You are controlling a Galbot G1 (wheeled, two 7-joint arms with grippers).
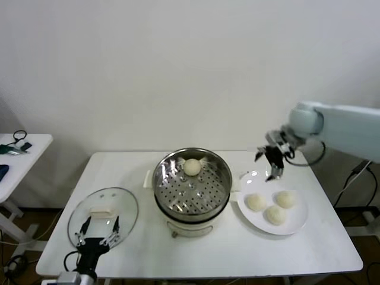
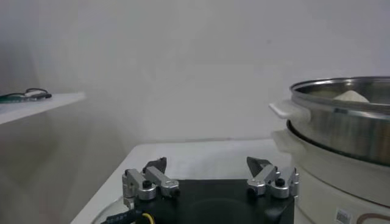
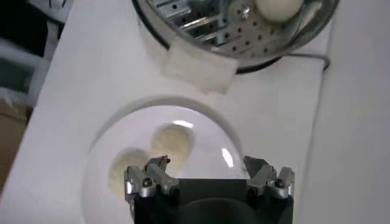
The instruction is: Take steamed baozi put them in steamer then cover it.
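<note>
The steamer (image 1: 192, 190) stands mid-table with one baozi (image 1: 192, 167) on its perforated floor. Three more baozi (image 1: 256, 202) (image 1: 275, 214) (image 1: 285, 199) lie on a white plate (image 1: 252, 178) to its right. My right gripper (image 1: 273, 163) is open and empty, hovering above the plate's far edge. In the right wrist view it (image 3: 207, 167) is over the plate with two baozi (image 3: 172, 141) (image 3: 125, 170) below it and the steamer (image 3: 231, 30) beyond. The cover (image 1: 103, 217) lies flat at front left. My left gripper (image 1: 98, 234) is open over the cover's near edge, empty (image 2: 208, 165).
A small white side table (image 1: 24, 145) with dark items stands off the left side. A white wall runs behind the main table (image 1: 249, 255). The steamer's white side handle (image 3: 199, 66) points toward the plate. My right arm (image 1: 344, 127) reaches in from the right.
</note>
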